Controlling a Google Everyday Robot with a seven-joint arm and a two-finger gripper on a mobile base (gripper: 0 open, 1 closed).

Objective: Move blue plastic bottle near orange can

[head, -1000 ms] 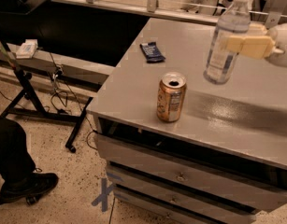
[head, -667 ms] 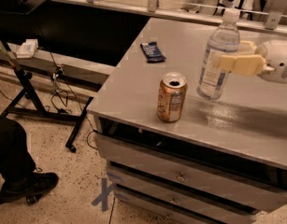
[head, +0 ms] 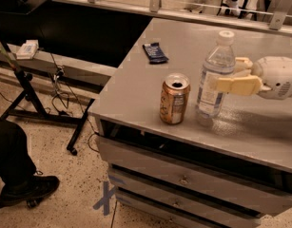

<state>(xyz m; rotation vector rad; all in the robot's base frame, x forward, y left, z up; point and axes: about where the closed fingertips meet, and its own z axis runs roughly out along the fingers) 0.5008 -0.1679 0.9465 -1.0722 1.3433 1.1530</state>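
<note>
The blue plastic bottle (head: 215, 77), clear with a white cap and pale label, stands upright on the grey table (head: 183, 46), just right of the orange can (head: 174, 99). The can is short, orange-gold, with a silver top, and stands near the table's front edge. A small gap separates bottle and can. My gripper (head: 231, 75) reaches in from the right at mid-height of the bottle, its pale yellow fingers (head: 238, 85) on either side of the bottle and closed on it.
A flat dark blue snack wrapper (head: 155, 52) lies further back on the table's left side. Drawers (head: 183, 179) sit under the front edge. A black stand with cables (head: 36, 89) and a person's dark shoe (head: 26, 189) are on the floor at left.
The gripper has carried the bottle down and to the left, from raised and tilted at the back right to upright on the table beside the can.
</note>
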